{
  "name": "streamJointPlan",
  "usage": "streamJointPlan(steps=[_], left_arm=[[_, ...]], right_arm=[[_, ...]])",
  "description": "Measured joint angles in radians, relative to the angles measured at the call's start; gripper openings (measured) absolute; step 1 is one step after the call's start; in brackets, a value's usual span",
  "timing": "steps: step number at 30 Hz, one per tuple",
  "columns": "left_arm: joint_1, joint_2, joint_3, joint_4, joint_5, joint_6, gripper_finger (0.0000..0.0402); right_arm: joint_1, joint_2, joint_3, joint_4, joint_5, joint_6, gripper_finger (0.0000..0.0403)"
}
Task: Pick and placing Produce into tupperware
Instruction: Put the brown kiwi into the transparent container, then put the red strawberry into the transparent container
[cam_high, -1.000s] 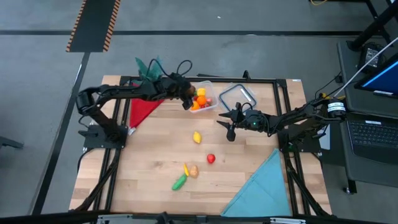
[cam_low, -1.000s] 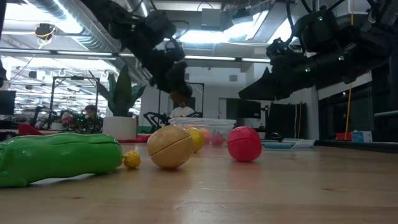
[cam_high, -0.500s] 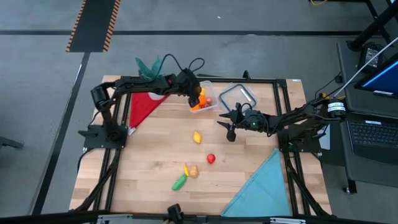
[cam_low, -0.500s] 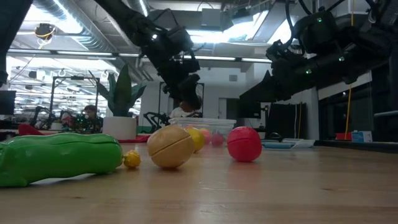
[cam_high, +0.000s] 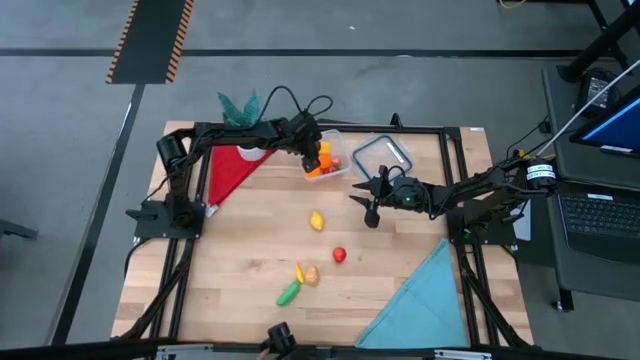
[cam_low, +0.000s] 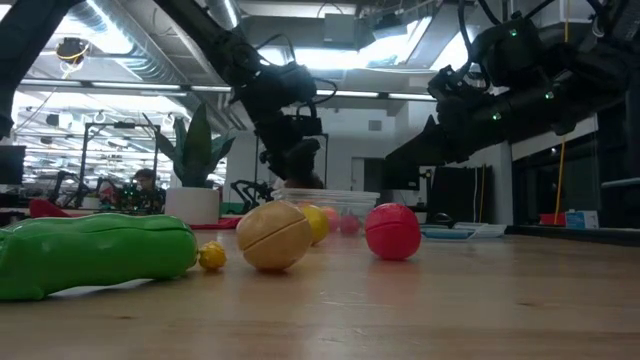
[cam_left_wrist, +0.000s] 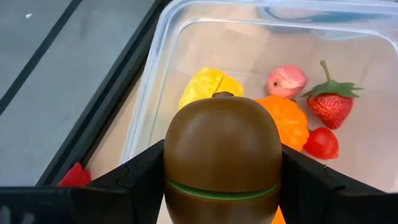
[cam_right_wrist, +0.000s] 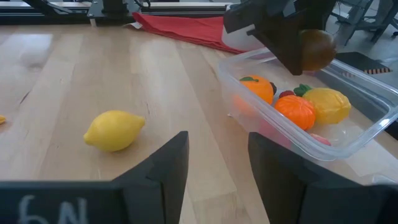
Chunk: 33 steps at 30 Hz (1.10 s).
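My left gripper (cam_high: 311, 146) is shut on a brown, egg-shaped toy fruit (cam_left_wrist: 221, 155) and hangs over the left part of the clear tupperware (cam_high: 329, 163). The tupperware (cam_left_wrist: 348, 68) holds a yellow piece, a pink one, a strawberry (cam_left_wrist: 330, 104), an orange (cam_left_wrist: 287, 121) and a small red piece. My right gripper (cam_high: 369, 197) stands open just right of the tupperware, above the table, with nothing between its fingers (cam_right_wrist: 165, 165). Loose produce lies on the wood: a lemon (cam_high: 317, 221), a red ball (cam_high: 339, 255), a brown and a yellow piece (cam_high: 308, 273), a green one (cam_high: 288, 293). My left gripper pinches the brown fruit between its two fingers (cam_left_wrist: 140, 180), one on each of its opposite sides (cam_left_wrist: 177, 168). The fingers slant down from the table's left. The fruit (cam_right_wrist: 316, 50) hangs lifted clear above the tupperware's inside.
A clear lid with a blue rim (cam_high: 383, 154) lies right of the tupperware. A red cloth (cam_high: 231, 174) lies at the far left, a blue cloth (cam_high: 420, 300) at the near right. A potted plant (cam_high: 238, 108) stands at the far left corner.
My left gripper has gone toward the tupperware and sunk a little, tipping further downward, with the brown fruit still between its fingers. The fruit now hangs over the tupperware's inside.
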Motion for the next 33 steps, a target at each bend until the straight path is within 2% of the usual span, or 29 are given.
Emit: streamJointPlan(steps=[5,12,22,27,33], left_arm=[[0.000,0.000,0.000,-0.021,0.000,0.000,0.0239],[0.000,0.000,0.000,-0.034,0.000,0.000,0.0274],[-0.001,-0.001,0.000,-0.031,-0.001,0.031,0.0271],[-0.017,-0.057,-0.001,-0.041,-0.003,0.093,0.0276],[-0.032,-0.201,-0.005,-0.101,0.002,0.121,0.0273]], right_arm=[[0.000,0.000,0.000,0.000,0.000,0.000,0.0168],[0.000,0.000,0.000,-0.001,0.000,0.000,0.0168],[0.000,0.000,0.000,-0.001,0.000,-0.004,0.0168],[0.000,0.000,0.000,-0.001,0.000,-0.005,0.0168],[0.000,0.000,0.000,-0.001,0.001,-0.017,0.0168]])
